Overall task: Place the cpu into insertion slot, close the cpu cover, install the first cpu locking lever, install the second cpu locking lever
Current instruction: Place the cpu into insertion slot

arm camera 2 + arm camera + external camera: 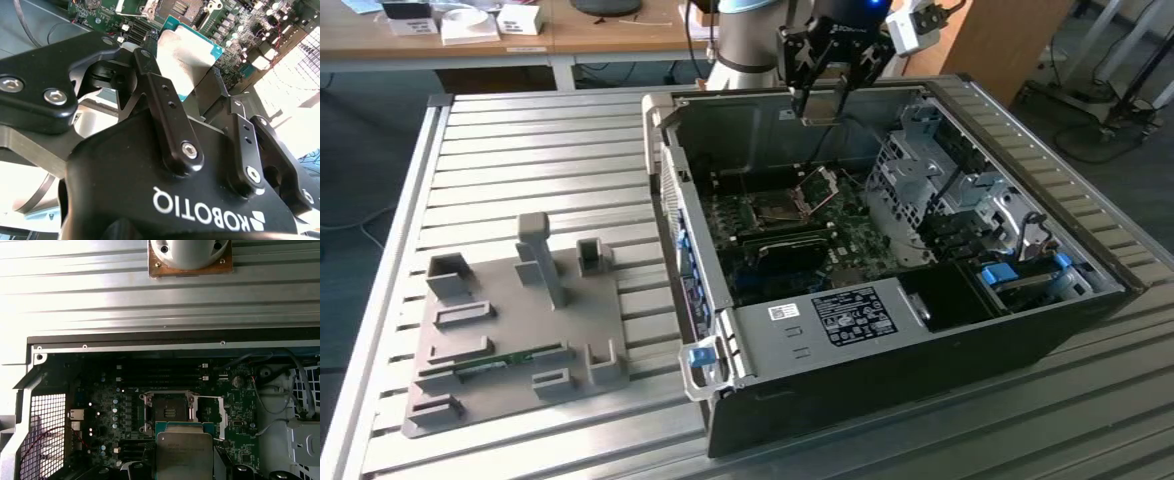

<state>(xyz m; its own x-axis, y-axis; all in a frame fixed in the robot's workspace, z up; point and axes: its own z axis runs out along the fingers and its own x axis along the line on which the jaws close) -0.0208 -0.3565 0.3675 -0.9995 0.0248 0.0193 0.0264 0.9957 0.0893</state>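
1. You have the gripper (822,108) in the upper middle of the exterior view, hanging over the open computer case (854,385) near its far wall.
2. Its black fingers (167,110) are clenched on the cpu (187,52), 1 on each of 2 opposite edges, and the chip sits flat between them.
3. The cpu is a small square. It has a dull silver-grey metal top with faint print (too small to read) and a thin teal-green border showing at the corners.
4. In the first wrist view the same chip (185,455) lies just beside the insertion slot (167,412), overlapping the slot's near rim in the picture.
5. The exterior view shows the chip held up at about the height of the case's rim, well apart from the green circuit board (854,235) below it. It is not yet seated.
6. The insertion slot is bare: a dark square with a bright metal rim.
7. The cpu cover (224,415) is swung open beside the slot, a thin shiny frame with a large window.
8. At the exterior view's left, a grey fixture plate (520,330) lies on the slatted metal table (534,150).
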